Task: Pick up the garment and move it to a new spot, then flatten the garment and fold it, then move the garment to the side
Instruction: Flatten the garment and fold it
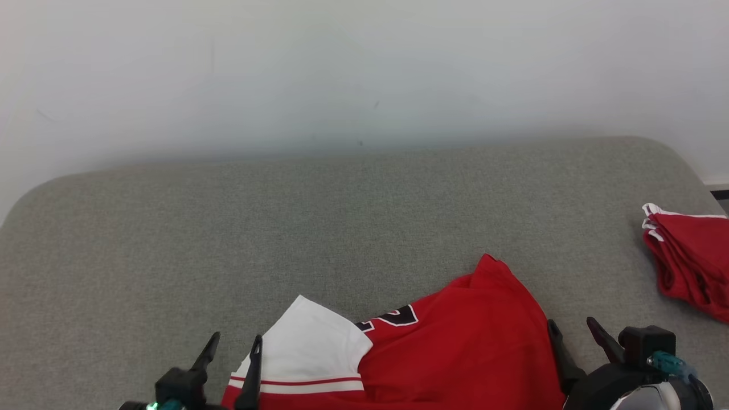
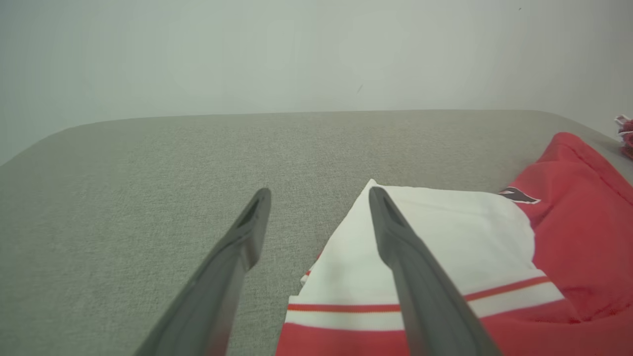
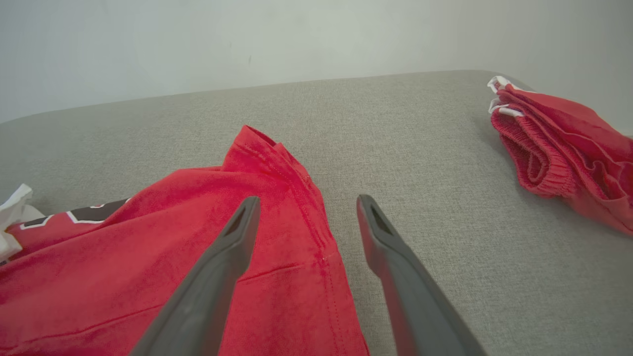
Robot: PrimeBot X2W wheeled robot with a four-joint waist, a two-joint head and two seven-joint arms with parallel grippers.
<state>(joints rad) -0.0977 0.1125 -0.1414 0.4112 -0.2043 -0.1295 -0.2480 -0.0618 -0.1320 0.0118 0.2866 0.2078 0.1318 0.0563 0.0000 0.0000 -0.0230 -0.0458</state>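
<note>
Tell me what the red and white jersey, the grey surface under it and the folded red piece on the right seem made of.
Jersey: soft matte knit, perhaps polyester or cotton; it drapes in folds and shows stitched seams.
Grey surface: woven, upholstery-like fabric, matte, with a fine visible weave.
Folded red piece: similar red cloth, with a ribbed, gathered band that looks elastic.

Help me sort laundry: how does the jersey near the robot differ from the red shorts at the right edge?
The jersey is red with a white panel and dark print; the shorts are red with white trim. The jersey lies spread and rumpled; the shorts sit folded compactly. Both rest on the grey cushion.
</note>
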